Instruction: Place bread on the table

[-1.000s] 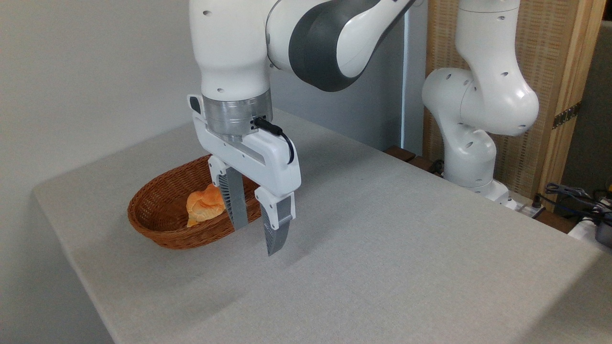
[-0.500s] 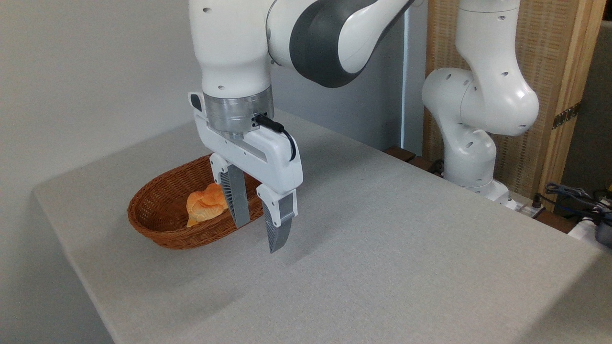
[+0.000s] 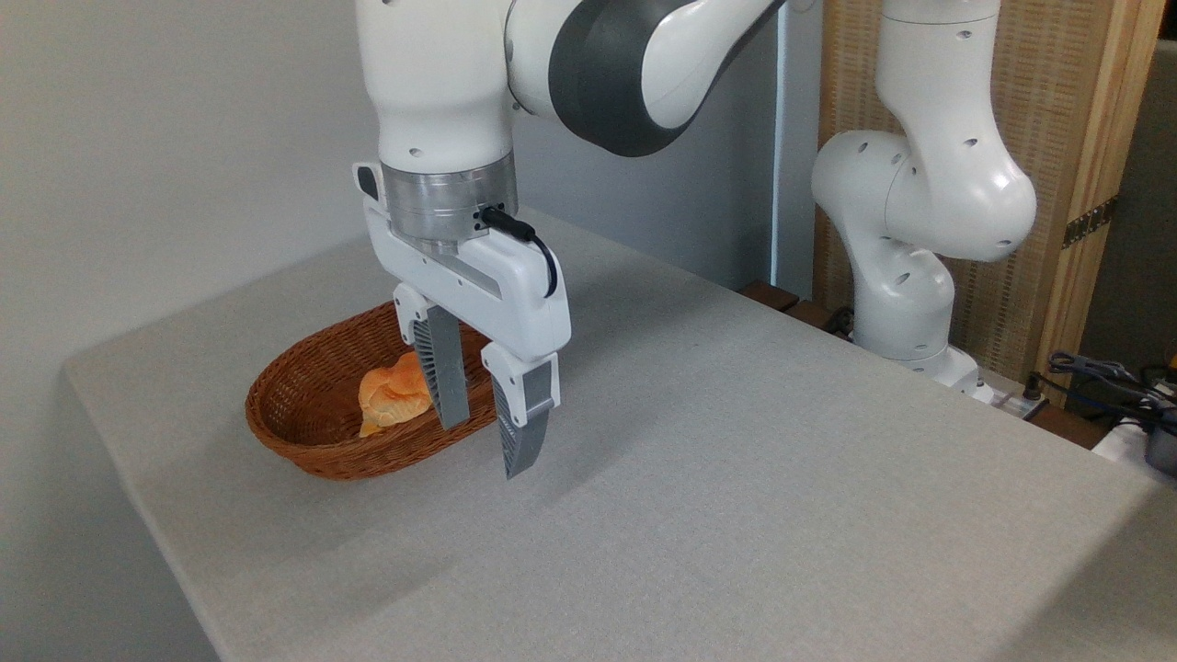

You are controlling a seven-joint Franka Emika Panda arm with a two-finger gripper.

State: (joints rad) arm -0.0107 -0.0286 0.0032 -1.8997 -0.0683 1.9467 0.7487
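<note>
Camera view: end effector [image 3: 480, 448] hangs above the basket's [image 3: 303, 432] right rim, fingers spread wide, holding nothing. Bread [image 3: 394, 397] sits in the basket, partly behind the rear finger [image 3: 439, 377]. Basket rests on the grey worktop [image 3: 736, 460], near its left end.

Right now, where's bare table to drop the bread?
Most of the table is bare: the broad grey stretch right of the pincer toward the arm's base, and the near strip in front of the basket. It is crowded only at the left rear, where the bread lies in the basket under the open pincer.
</note>
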